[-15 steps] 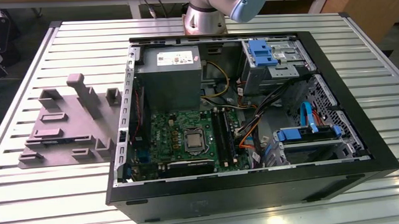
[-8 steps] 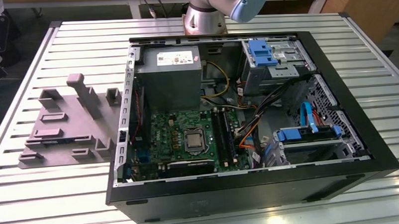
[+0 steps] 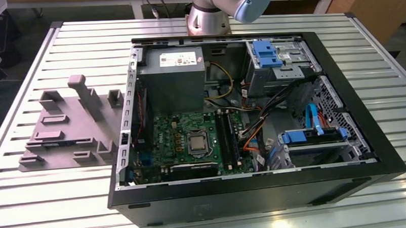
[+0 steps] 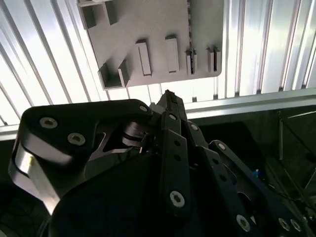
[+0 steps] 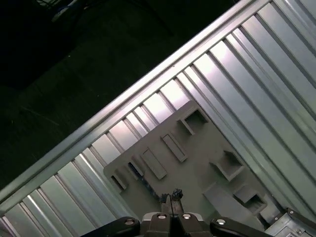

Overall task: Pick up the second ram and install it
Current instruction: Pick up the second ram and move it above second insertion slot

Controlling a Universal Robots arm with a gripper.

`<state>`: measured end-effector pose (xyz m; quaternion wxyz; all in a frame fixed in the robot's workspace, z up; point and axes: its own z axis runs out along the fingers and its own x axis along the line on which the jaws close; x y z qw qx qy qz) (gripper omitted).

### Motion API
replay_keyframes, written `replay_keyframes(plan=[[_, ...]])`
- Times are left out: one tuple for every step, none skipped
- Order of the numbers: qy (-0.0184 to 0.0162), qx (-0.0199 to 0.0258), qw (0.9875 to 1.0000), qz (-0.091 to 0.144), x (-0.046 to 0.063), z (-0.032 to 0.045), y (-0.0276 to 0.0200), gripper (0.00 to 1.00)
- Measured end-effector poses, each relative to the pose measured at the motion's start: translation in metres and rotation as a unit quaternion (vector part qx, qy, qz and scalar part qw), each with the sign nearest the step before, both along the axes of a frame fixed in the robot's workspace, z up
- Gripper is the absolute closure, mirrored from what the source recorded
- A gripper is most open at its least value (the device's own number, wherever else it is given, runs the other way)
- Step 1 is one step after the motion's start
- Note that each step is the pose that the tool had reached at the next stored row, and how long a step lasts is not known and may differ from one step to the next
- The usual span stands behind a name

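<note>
Grey moulded plastic parts tray (image 3: 61,129) sits on ribbed aluminium worktop (image 3: 57,200), at exterior view's left of open black PC case (image 3: 260,195). Hand (image 5: 173,196) hovers off tray's edge, by worktop's rim, tips pressed together, nothing btwn them. Thin dark strip standing on edge in a tray slot is prob. the second ram (image 5: 133,170), can't confirm. It lies lower than tips, off to one side, long axis approx. toward them. Black motherboard slots (image 3: 225,136) are close together, inside case.
</note>
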<state>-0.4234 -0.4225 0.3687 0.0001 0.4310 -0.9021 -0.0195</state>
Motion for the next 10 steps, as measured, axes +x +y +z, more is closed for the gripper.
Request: replay_keyframes(plan=[[0.0000,-0.0002,1.0000,0.007,0.0000,-0.0001,0.0000,0.89],[0.0000,-0.0003,0.9999,0.015,0.0000,-0.0001,0.0000,0.89],[0.0000,-0.0005,0.9998,0.022,-0.0001,-0.0001,0.0000,0.89],[0.0000,-0.0006,0.9996,0.030,-0.0001,-0.0001,0.0000,0.89],[0.0000,-0.0008,0.9993,0.037,-0.0002,-0.0002,0.0000,0.89],[0.0000,-0.0009,0.9990,0.045,-0.0002,-0.0002,0.0000,0.89],[0.0000,-0.0010,0.9986,0.052,-0.0002,-0.0002,0.0000,0.89],[0.0000,-0.0011,0.9982,0.059,-0.0003,-0.0003,0.0000,0.89],[0.0000,-0.0012,0.9978,0.067,-0.0003,-0.0004,0.0000,0.89],[0.0000,-0.0013,0.9972,0.074,-0.0003,-0.0004,0.0000,0.89]])
